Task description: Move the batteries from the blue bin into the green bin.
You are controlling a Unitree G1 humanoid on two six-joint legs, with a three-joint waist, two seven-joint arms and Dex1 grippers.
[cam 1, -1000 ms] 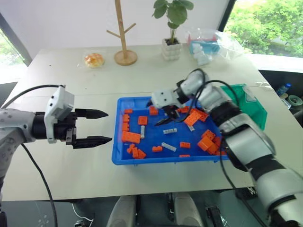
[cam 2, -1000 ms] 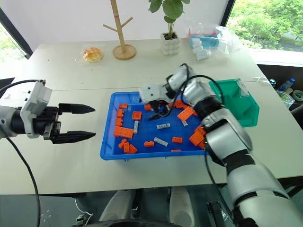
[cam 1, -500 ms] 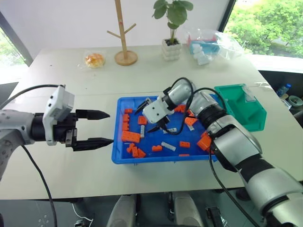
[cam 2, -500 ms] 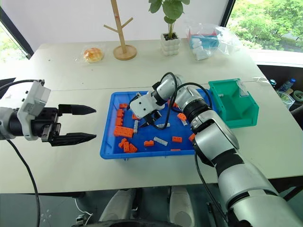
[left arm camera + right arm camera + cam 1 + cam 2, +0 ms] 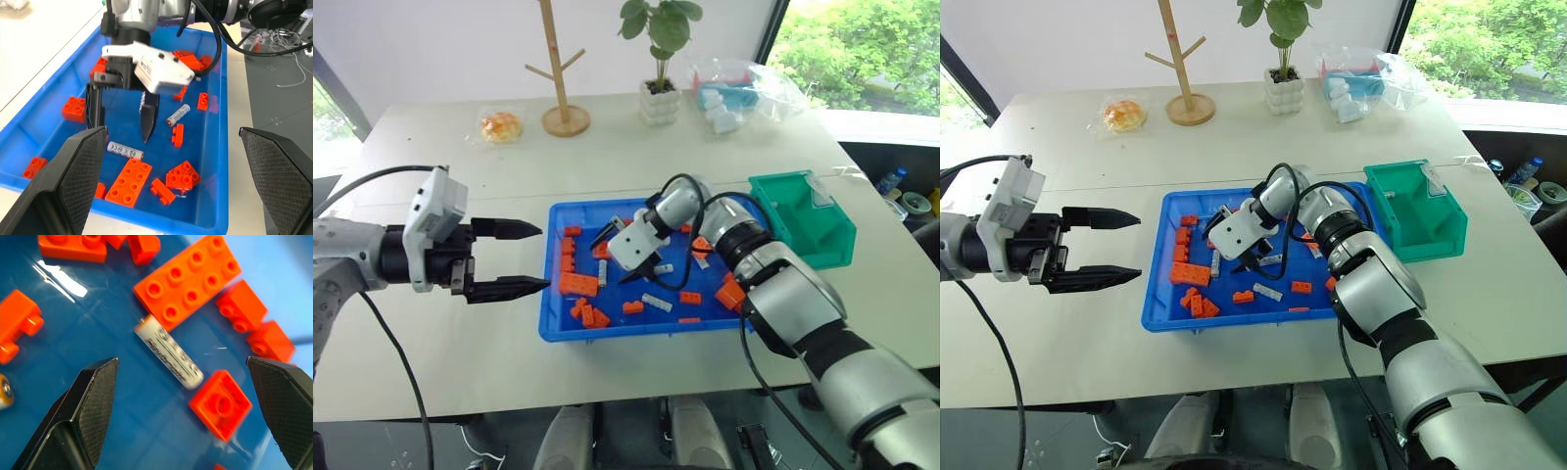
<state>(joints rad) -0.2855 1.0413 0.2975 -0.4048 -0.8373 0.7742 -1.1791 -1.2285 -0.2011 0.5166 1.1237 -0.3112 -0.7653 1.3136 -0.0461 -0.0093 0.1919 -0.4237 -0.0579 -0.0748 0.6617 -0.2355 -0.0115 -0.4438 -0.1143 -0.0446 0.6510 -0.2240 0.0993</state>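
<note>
Table, blue bin, green bin, two grippers, batteries.

Table fills the head view; blue bin at centre holds orange bricks and the batteries. Green bin sits just right of it. Left gripper, fingers spread, hovers just left of the blue bin. Right gripper, fingers spread wide, points down inside the blue bin above one battery, holding nothing.

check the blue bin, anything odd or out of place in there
Yes: the blue bin holds mostly orange toy bricks strewn at all angles, with batteries lying loose among them. Nothing has spilled onto the table.
</note>
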